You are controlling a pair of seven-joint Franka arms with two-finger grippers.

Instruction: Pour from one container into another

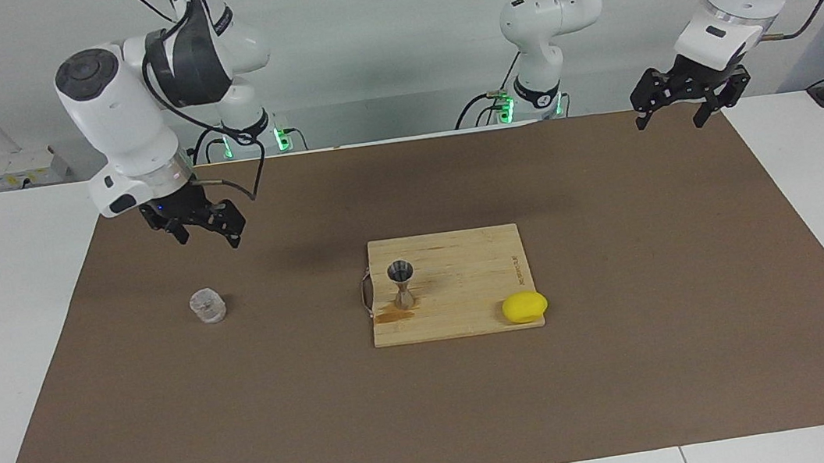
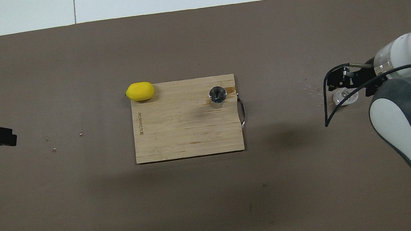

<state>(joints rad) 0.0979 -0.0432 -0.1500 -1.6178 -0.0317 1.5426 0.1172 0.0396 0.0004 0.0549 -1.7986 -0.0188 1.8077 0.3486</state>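
Note:
The clear glass cup [image 1: 207, 305] stands upright on the brown mat toward the right arm's end of the table, with nothing holding it. My right gripper [image 1: 207, 236] hangs open and empty in the air above the mat, apart from the cup; from overhead the right gripper [image 2: 342, 79] partly covers the cup [image 2: 343, 97]. The silvery metal jigger [image 1: 402, 284] stands upright on the wooden cutting board [image 1: 463, 264], at the board's handle end. My left gripper [image 1: 671, 121] waits open and empty over the mat, near the middle of its left edge.
A yellow lemon [image 1: 524, 306] lies at the board's corner farthest from the robots, toward the left arm's end. A brown wet stain [image 1: 393, 315] marks the board at the jigger's foot. Small specks [image 2: 53, 149] dot the mat near the left gripper [image 2: 9, 140].

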